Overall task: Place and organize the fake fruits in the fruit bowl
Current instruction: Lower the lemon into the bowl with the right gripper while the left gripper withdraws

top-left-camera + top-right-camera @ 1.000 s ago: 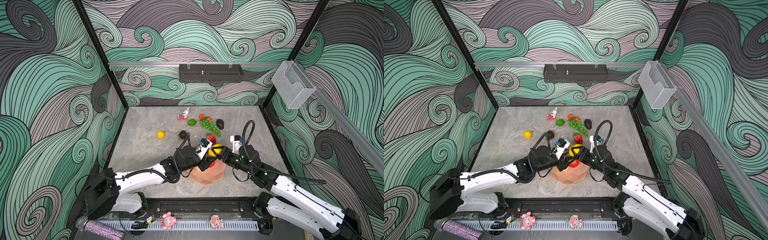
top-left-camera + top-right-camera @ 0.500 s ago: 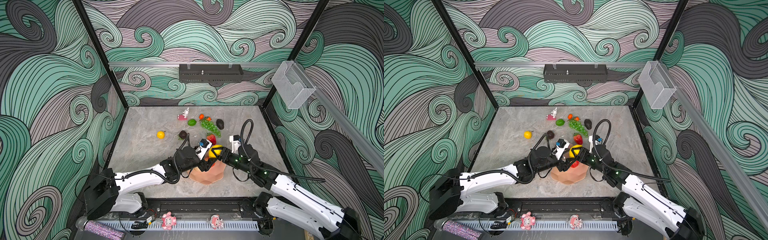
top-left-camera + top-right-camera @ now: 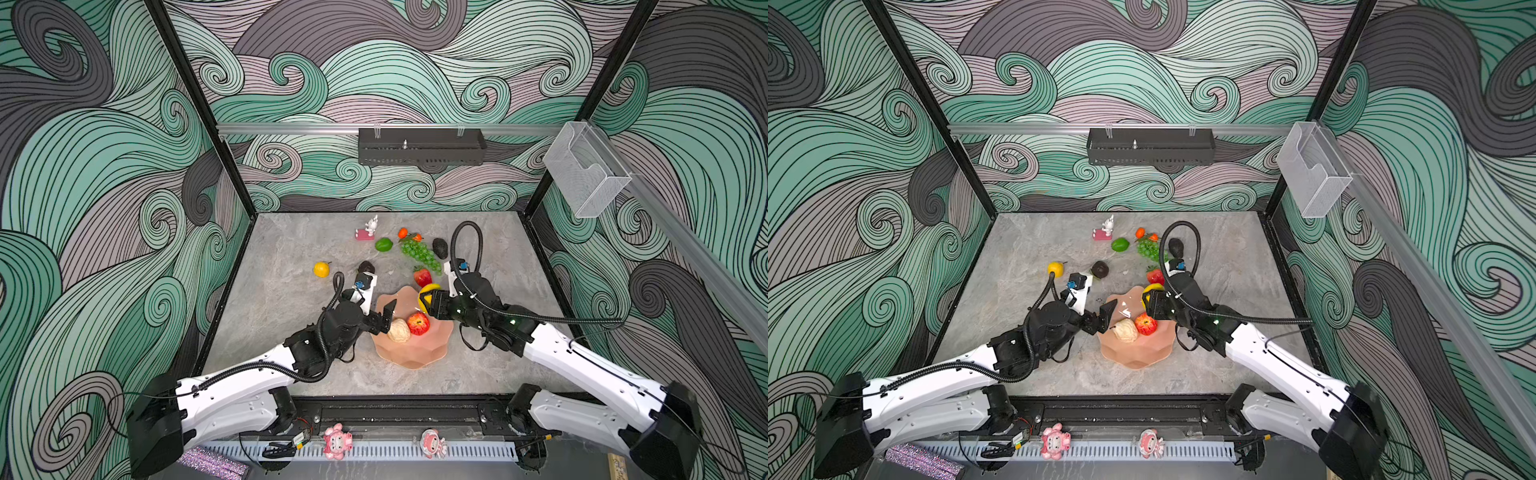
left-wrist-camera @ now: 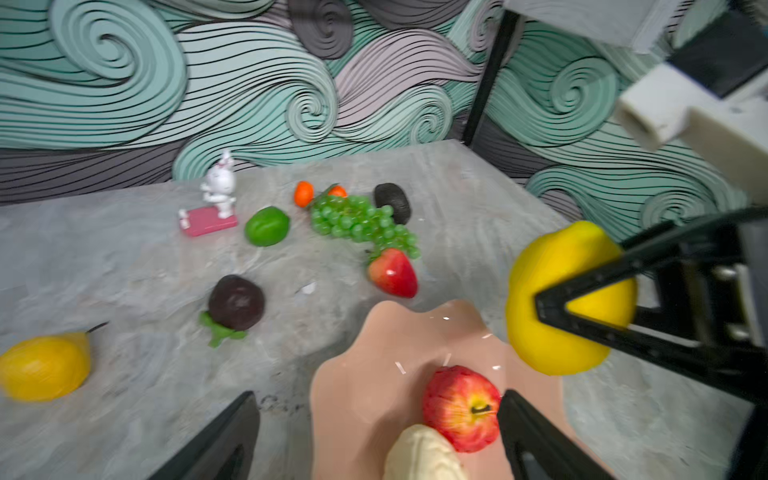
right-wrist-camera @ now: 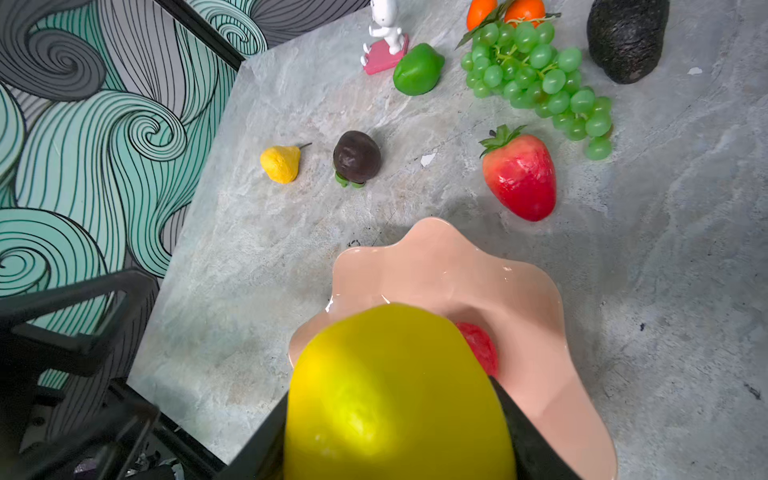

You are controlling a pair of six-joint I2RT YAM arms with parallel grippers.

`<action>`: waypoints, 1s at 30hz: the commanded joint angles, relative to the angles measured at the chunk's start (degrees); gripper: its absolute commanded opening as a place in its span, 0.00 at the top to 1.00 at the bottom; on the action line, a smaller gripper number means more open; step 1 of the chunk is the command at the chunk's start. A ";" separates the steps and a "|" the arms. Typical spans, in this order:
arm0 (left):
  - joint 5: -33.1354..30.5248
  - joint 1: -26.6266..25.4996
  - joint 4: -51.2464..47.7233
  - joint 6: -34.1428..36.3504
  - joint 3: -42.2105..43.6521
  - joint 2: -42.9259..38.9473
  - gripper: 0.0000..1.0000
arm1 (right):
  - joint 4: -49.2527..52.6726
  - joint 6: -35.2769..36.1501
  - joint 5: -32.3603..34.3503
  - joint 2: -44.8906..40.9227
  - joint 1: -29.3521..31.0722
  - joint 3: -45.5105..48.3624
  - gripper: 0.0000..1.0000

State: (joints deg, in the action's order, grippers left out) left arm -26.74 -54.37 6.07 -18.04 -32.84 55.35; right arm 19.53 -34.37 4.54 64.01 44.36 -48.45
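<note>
The right hand (image 3: 424,300) grips the lemon (image 5: 395,395) over the far rim of the fruit bowl (image 3: 432,351). The left hand (image 3: 386,320) hangs released, empty, beside the cream fruit (image 3: 399,331) and apple (image 3: 418,323) lying inside. I'd lower the lemon into the bare hollow before letting go. Around them are the grey marbled worktop (image 3: 291,299) and swirl-papered walls.

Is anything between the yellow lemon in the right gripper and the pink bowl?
Nothing visible blocks it. The lemon, held by the right gripper, hangs over the fruit bowl's far rim. The red apple and cream knobbly fruit lie nearer; the open left gripper is at its left edge.
</note>
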 commanded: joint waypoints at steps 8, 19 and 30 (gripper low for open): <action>-15.65 8.72 -13.55 -12.34 7.89 -16.65 0.09 | 7.54 22.63 5.89 15.05 0.38 -11.70 0.38; -14.06 11.21 -15.13 -11.58 12.86 -23.59 0.08 | 7.36 29.06 8.17 22.44 1.57 -15.44 0.39; -13.62 11.82 -13.67 -10.53 14.18 -22.27 0.08 | 8.01 32.00 12.95 29.09 5.09 -18.69 0.40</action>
State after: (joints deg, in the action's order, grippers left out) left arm -39.83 -43.11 -8.10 -28.97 -19.14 32.93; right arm 26.70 -3.57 14.28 91.61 48.51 -64.62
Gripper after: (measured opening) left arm 0.915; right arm 0.603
